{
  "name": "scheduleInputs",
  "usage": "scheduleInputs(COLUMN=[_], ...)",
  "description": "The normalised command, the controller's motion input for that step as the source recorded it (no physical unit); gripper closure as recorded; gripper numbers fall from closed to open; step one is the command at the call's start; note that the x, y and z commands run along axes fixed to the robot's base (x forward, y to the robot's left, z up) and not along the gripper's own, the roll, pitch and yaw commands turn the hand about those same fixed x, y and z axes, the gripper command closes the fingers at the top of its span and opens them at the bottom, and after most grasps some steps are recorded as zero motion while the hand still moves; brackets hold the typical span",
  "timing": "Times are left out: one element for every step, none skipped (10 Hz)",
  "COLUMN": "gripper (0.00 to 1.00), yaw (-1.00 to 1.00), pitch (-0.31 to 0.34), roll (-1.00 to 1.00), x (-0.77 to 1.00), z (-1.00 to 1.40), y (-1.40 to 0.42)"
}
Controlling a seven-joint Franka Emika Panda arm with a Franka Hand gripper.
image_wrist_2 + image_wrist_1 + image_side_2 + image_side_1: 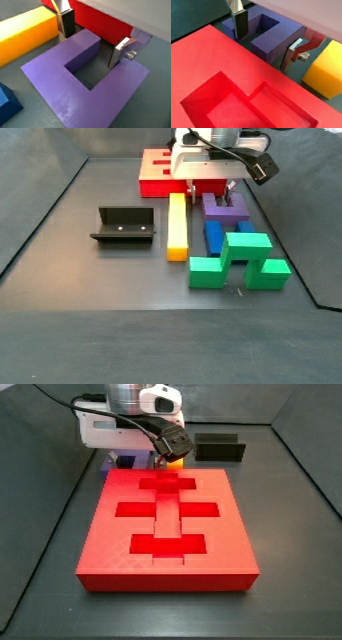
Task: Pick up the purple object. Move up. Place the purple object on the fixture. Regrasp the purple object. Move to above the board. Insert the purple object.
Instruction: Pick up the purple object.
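the gripper (93, 41) is seen lowered over the purple object (80, 80), just beside the end of the board (231, 75). in both wrist views the fingers (65, 22) are spread apart, with one prong of the purple object between them: one finger stands against the outer face of that prong, next to the yellow block (27, 35), and the other finger (294, 54) sits down in the slot between the two prongs. whether the pads press the prong cannot be told; a slight gap seems to remain, and the object lies flat on the worktop (20, 117). in a side view the purple object (225, 210) is found between the long yellow block (177, 228) on its left and the worktop's right edge, with the blue block (214, 236) close to it on the near side and the green block (238, 258) nearer still. the fixture (123, 224) stands just to the left of the yellow block. in a side view the board (167, 524) is shown with cross-shaped recesses in its top, the gripper (150, 456) hanging at its far end and the fixture (218, 448) lying far right.
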Motion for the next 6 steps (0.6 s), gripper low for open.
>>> scheduleInputs(gripper=[0.00, 0.00, 0.00, 0.00, 0.00, 1.00], yaw=[0.00, 0.01, 0.00, 0.00, 0.00, 0.00], pitch=[0.009, 0.016, 0.021, -0.013, 0.000, 0.000], roll=[0.03, 0.03, 0.03, 0.00, 0.00, 0.00], x=[0.00, 0.00, 0.00, -0.05, 0.00, 0.00], z=[-0.03, -0.02, 0.00, 0.00, 0.00, 0.00], y=[0.00, 0.05, 0.00, 0.00, 0.00, 0.00])
